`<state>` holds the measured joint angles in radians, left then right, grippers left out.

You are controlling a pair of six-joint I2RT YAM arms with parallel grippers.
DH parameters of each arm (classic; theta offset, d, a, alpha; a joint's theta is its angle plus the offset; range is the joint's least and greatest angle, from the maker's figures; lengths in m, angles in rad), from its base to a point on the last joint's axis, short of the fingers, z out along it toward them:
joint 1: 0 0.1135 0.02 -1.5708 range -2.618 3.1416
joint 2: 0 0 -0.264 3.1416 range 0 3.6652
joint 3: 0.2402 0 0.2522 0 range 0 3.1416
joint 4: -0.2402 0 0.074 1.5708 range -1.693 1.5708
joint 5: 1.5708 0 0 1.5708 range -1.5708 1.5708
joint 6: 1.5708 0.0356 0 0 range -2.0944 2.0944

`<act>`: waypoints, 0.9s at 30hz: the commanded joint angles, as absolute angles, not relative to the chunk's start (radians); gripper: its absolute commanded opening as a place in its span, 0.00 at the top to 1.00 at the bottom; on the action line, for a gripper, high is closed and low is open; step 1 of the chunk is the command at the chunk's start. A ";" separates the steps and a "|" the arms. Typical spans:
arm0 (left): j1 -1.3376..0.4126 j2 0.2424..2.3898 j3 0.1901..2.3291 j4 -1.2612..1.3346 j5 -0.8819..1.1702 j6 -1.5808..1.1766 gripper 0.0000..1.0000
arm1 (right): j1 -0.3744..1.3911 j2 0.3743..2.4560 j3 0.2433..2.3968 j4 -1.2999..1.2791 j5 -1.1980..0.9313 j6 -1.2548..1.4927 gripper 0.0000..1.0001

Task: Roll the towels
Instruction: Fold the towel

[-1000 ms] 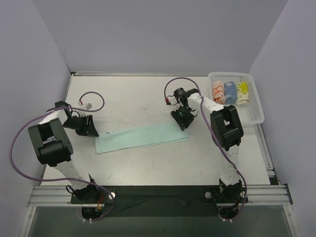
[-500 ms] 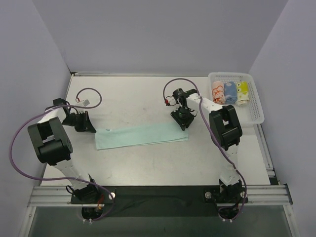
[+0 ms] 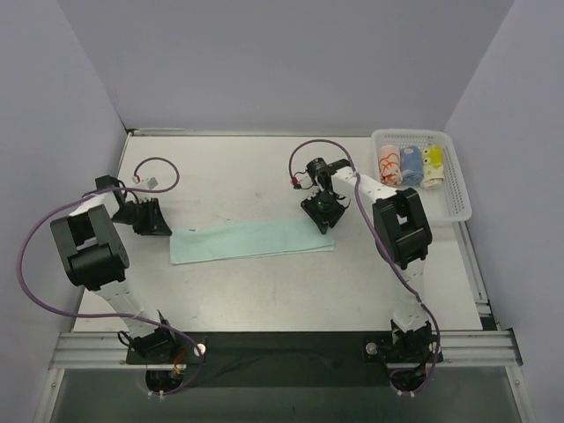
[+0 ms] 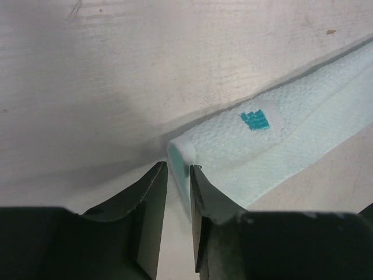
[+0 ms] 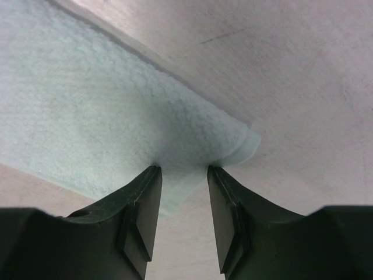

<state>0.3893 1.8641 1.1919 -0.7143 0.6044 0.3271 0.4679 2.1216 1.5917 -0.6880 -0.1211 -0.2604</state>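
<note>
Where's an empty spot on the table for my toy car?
Two bare patches: the far table between the mint towel and the back wall, and the near strip between that towel and the arm bases. Crowded: the towel's ends, where the left gripper and right gripper sit, and the basket of rolled towels.

A white table is filling the middle of the overhead view, with pale lavender walls standing along its far and side edges. A white slotted plastic basket is sitting at the table's far right corner, its long side running along the right edge. A metal rail is stretching across the near edge, with a dark strip lying just behind it. Up close, the tabletop is showing faint scratches and scuffs.
</note>
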 commanded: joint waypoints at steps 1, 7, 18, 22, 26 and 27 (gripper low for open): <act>0.397 1.728 1.216 -0.710 0.682 0.373 0.67 | 0.479 2.014 1.628 -0.733 -0.198 -0.242 0.61; 0.371 1.568 1.161 -0.726 0.692 0.405 0.61 | 0.453 1.891 1.575 -0.759 -0.304 -0.210 0.57; 0.198 1.728 1.134 -0.628 0.787 0.252 0.68 | 0.430 2.063 1.641 -0.759 -0.452 -0.130 0.61; 0.202 1.853 1.179 -0.591 0.779 0.189 0.73 | 0.416 2.138 1.669 -0.764 -0.456 -0.121 0.62; 0.221 1.949 1.195 -0.583 0.712 0.160 0.78 | 0.400 2.170 1.661 -0.764 -0.402 -0.132 0.63; 0.227 1.956 1.196 -0.578 0.697 0.149 0.78 | 0.396 2.175 1.663 -0.764 -0.388 -0.138 0.64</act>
<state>0.2047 1.9362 1.1545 -0.6273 0.7441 0.1917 0.4114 2.1666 1.6386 -0.7189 -0.4232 -0.1341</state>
